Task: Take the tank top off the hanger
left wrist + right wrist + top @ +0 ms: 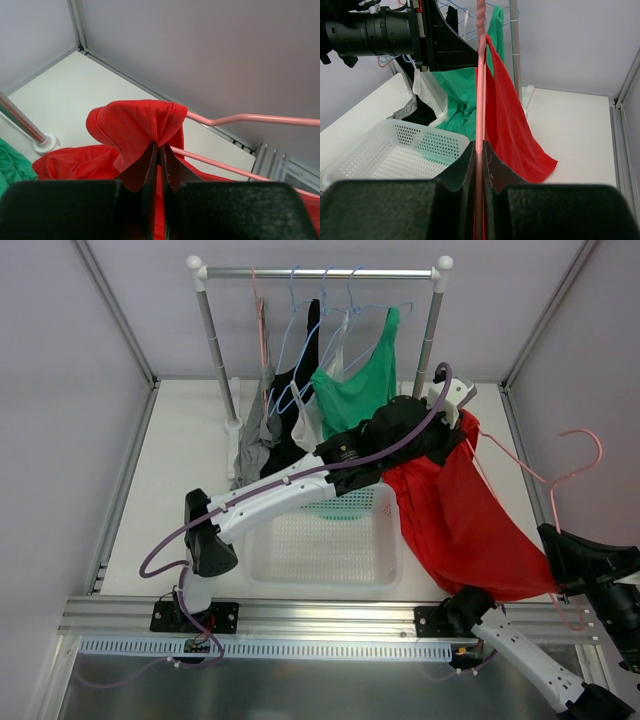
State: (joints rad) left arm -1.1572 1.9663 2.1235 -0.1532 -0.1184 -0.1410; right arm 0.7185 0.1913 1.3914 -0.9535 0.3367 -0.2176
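Observation:
A red tank top (455, 520) hangs from a pink hanger (560, 480) at the right of the table. My left gripper (160, 146) is shut on the top's red shoulder strap (145, 122), bunched over the hanger's arm (240, 120). In the top view this gripper (462, 423) is at the garment's upper end. My right gripper (479, 145) is shut on the pink hanger's bar (480, 75), which runs straight up between the fingers; the red cloth (507, 125) hangs beside it. In the top view the right gripper (560, 540) sits at the right edge.
A white perforated basket (325, 540) stands at the table's middle front, also in the right wrist view (395, 150). A clothes rail (320, 272) at the back holds green (360, 390), black, white and grey tops on hangers. Frame posts line the sides.

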